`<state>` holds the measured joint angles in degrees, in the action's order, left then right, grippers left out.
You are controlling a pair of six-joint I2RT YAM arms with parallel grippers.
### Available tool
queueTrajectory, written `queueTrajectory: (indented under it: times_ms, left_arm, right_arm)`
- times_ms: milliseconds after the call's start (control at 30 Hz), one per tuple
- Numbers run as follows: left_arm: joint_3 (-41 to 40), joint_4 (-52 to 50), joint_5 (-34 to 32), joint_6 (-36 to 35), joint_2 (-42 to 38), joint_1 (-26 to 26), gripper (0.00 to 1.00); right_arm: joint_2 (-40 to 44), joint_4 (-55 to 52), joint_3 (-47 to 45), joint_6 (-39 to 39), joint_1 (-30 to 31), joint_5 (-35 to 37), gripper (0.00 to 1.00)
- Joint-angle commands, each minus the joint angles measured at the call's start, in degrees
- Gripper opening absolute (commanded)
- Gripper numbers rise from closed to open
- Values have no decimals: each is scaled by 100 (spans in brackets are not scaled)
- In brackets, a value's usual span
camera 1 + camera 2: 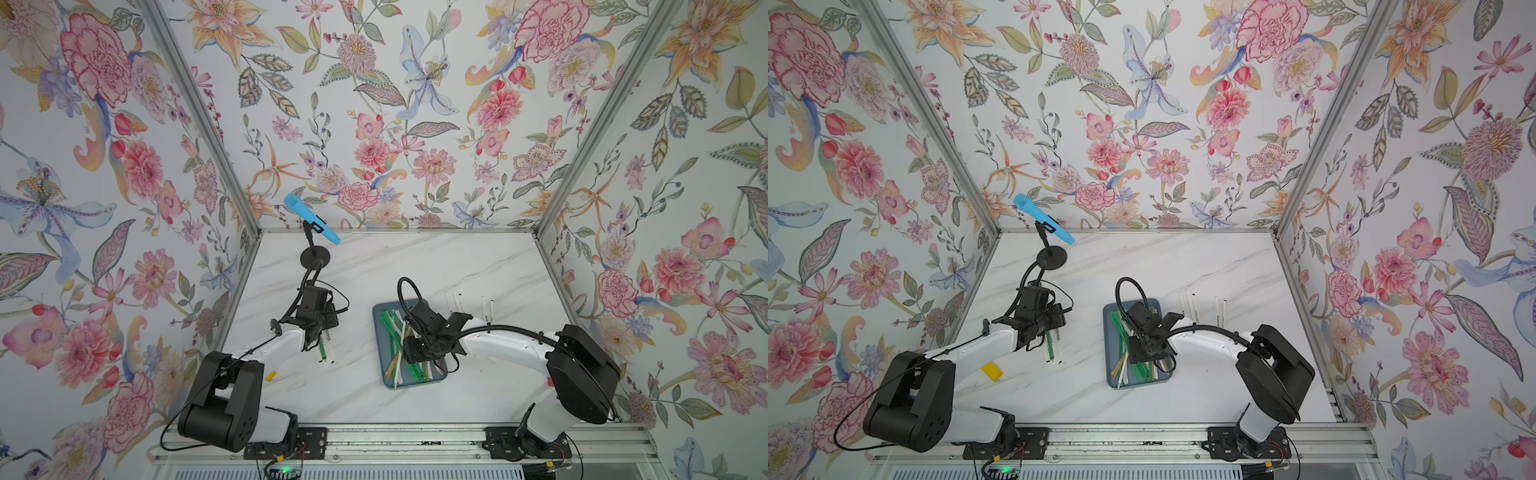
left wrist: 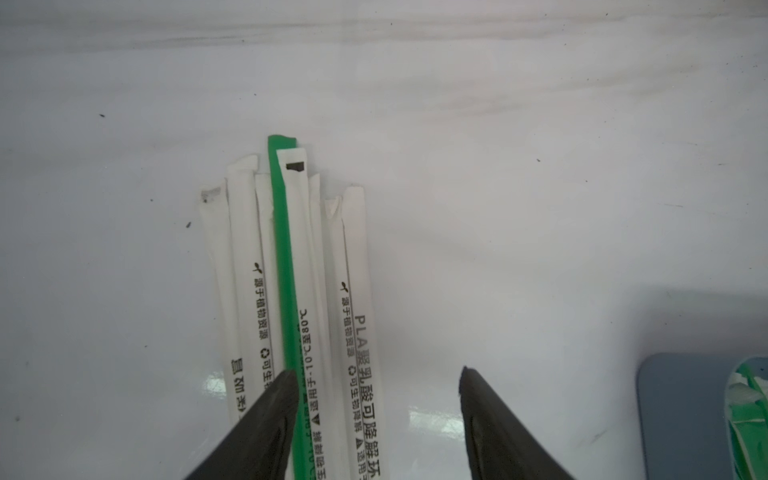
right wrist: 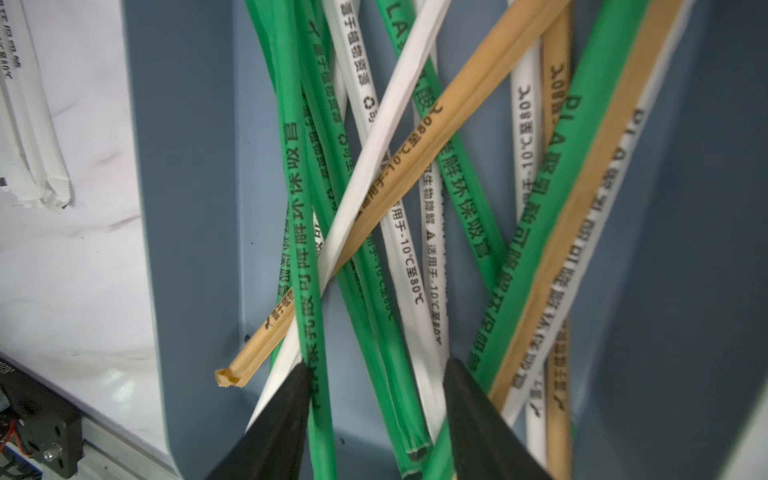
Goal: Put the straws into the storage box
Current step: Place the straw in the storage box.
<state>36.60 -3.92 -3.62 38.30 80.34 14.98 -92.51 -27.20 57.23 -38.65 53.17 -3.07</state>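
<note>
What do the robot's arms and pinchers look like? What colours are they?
The left arm and right arm match: smooth white tubes joined by chunky rounded black joints, with thin black cables looping along them. The left gripper and right gripper each end in two pointed black fingers.

Shows floral wallpaper (image 1: pixel 374 124) on three walls, aluminium posts (image 1: pixel 198 116) at eleven and one o'clock. Lays a white marble tabletop (image 1: pixel 415 266) beneath, evenly lit.
</note>
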Motion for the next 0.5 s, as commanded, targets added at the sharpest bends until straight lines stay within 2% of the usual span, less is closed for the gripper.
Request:
queueTrajectory:
  times_ms: [0, 467]
  left_arm:
    - [-164, -156, -165, 89, -15, -96, 61]
    - [-109, 106, -42, 80, 505, -215, 34]
  right_arm:
    - [343, 0, 94, -97, 10, 238, 54]
    - [857, 94, -208, -85, -356, 38, 57]
